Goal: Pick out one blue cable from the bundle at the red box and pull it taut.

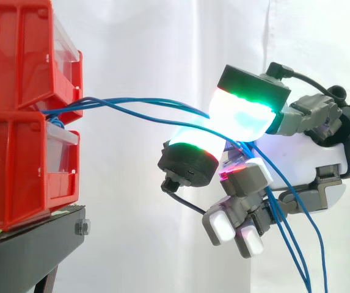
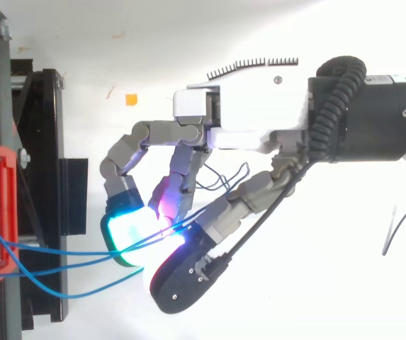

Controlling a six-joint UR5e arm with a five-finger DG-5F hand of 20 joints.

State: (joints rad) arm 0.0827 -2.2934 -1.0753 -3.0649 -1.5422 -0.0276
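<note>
Nearest the side camera is the hand (image 1: 321,152), reaching in from the right with its palm turned toward the two red bins (image 1: 16,55). Two of its thick pads (image 1: 242,116) are pressed toward each other, one glowing green and cyan above, the other below it with a red and green rim. They are closed in a pinch on the blue cables (image 1: 144,110) running between them. The remaining fingers curl downward beneath the palm, their pads white, holding nothing.

Three blue cables can be counted from above (image 2: 54,250). They leave the gap between the two stacked red bins, cross the open space to the right and meet at the pinching pads. How many of the three are actually caught there cannot be told. Two strands run fairly direct, while the third bows outward in a loose curve. Past the pads, the strands drop in front of the hand toward the lower edge of the side view.

One black stand (image 1: 34,244) carries the bins, in front of the white curtain (image 1: 162,49).
</note>
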